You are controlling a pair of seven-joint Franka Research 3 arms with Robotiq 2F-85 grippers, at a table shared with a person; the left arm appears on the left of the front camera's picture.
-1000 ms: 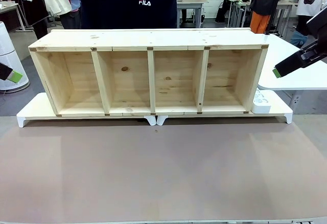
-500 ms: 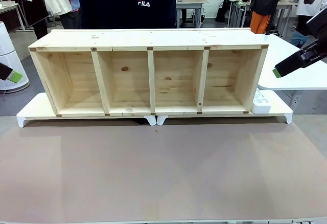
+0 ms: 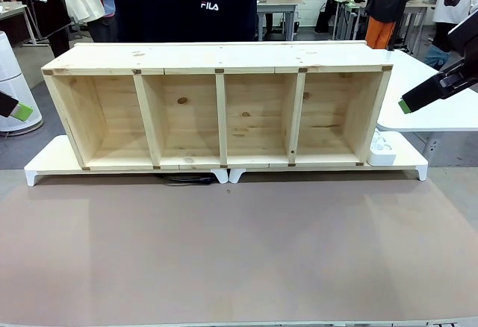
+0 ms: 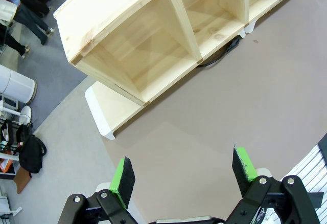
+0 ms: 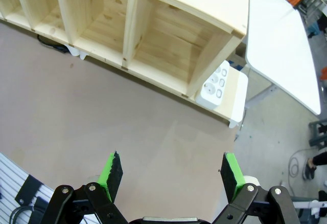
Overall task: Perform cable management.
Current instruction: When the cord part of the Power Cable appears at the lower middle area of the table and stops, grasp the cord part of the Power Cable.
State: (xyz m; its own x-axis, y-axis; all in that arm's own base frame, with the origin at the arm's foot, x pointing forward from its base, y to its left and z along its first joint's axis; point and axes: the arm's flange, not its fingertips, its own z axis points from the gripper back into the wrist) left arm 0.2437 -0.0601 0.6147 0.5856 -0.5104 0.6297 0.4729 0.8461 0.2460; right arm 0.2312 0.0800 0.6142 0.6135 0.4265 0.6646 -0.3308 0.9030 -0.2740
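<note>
cable (image 3: 184, 179): short black stretch lay on the brown mat (image 3: 239, 252), tight against the shelf's front lower edge. It sat below the second bay from the robot's left, just left of the gap between the two white risers. The rest ran under the riser, hidden.
left gripper (image 4: 184, 169): jaws stood wide apart, nothing between the green pads (image 4: 122, 175). It hung above the mat off the shelf's left end, well apart from the cable.
right gripper (image 5: 172, 174): jaws stood wide apart, nothing held. It hung above the mat off the shelf's right end.
shelf (image 3: 222, 68): pine, four open bays facing the robot, sat on the risers (image 3: 52, 161).
power strip (image 3: 382, 148): white, on the right riser, just beside the shelf's right end.
person (image 3: 187, 2): dark top, stood behind the shelf on the far side.
</note>
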